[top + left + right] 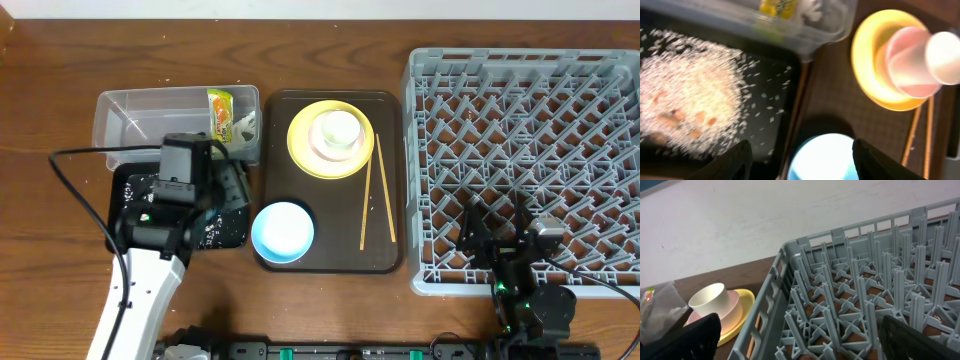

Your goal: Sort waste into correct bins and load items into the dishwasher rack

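My left gripper [232, 190] [802, 165] hangs open and empty over the black tray [775, 125], where rice [685, 100] is spread. Beyond it, the clear tub [150, 125] holds the wrapper [220, 112] and the paper scrap [245, 125]. The light blue bowl [283, 232] [825, 157] sits just right of the black tray. On the yellow plate [330, 140] stands the pink bowl [907, 65] with the white cup [945, 55] in it. The chopsticks [375, 190] lie beside the plate. My right gripper [500, 225] [805, 345] is open over the front left of the dishwasher rack [530, 150].
The plate, blue bowl and chopsticks all rest on a dark brown serving tray [385, 255] between the bins and the rack. The left arm's black cable [70, 185] loops over the wooden table at the left.
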`<state>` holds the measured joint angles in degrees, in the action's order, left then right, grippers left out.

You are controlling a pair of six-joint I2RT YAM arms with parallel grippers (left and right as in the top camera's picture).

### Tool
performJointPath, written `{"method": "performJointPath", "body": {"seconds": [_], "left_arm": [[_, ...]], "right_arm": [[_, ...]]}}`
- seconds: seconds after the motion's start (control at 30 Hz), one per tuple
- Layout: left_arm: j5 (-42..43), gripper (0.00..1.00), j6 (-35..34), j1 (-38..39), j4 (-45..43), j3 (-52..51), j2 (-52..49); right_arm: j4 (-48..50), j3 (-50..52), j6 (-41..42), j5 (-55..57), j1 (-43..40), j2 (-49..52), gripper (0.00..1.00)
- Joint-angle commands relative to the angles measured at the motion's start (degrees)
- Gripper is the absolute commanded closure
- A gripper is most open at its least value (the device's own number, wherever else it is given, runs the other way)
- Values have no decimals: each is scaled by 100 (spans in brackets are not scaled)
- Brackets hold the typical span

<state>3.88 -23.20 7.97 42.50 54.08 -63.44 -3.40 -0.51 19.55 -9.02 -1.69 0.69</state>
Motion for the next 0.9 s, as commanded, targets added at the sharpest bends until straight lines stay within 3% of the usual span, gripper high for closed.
{"method": "performJointPath", "body": {"seconds": [0.0,0.1,0.17,0.43,0.87], "left_arm": [[-55,28,90,-131,76,101,20],[-52,25,87,-131,76,101,22],[-52,18,90,-131,76,101,20],[-52,13,87,-131,76,101,20],[-52,11,87,-131,76,101,20]], "right_arm": [[-7,20,57,-22,7,-31,1],[-7,20,57,-22,7,-31,1],[-7,20,57,-20,7,-31,1],[-7,20,57,-20,7,-31,1],[-7,20,57,-20,7,-31,1]]}}
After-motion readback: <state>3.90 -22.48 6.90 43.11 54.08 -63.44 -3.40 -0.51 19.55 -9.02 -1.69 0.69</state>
